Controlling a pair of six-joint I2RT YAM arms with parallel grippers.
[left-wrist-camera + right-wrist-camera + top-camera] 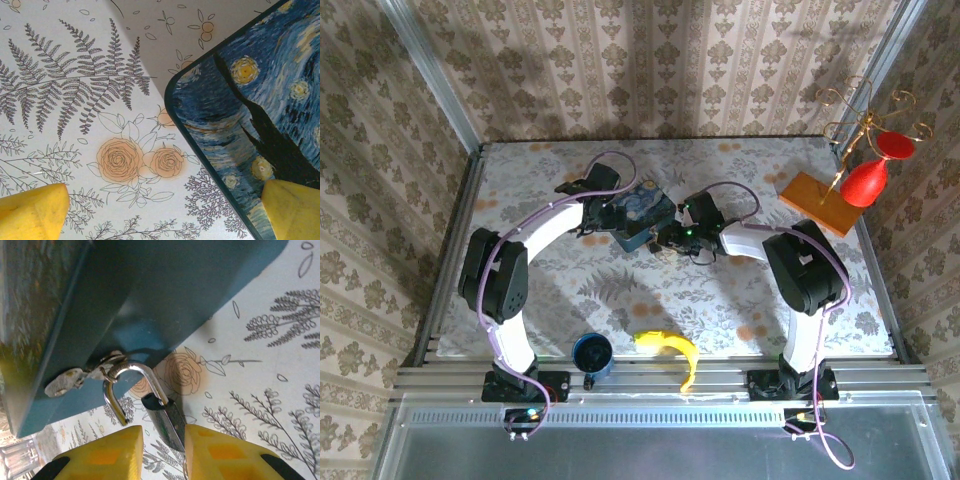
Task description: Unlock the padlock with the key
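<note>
The padlock point(169, 421) is a small dark body with a silver shackle point(131, 371) hooked through the hasp point(75, 381) of the blue night-sky tin point(645, 207). One shackle leg hangs free, out of the body. My right gripper point(163, 452) straddles the body, which leans on the right finger point(230, 455); a gap shows beside the left finger point(102, 456). The key is hidden. My left gripper point(165, 215) is open over the tin's point(250, 115) left edge, one yellow fingertip point(292, 210) above the lid, the other point(32, 212) above the tablecloth.
A blue mug point(592, 355) and a banana point(672, 352) lie near the front edge between the arm bases. A wooden board point(818, 203) with a gold wire stand and red glass point(867, 180) sits at the back right. Metal rails edge the table.
</note>
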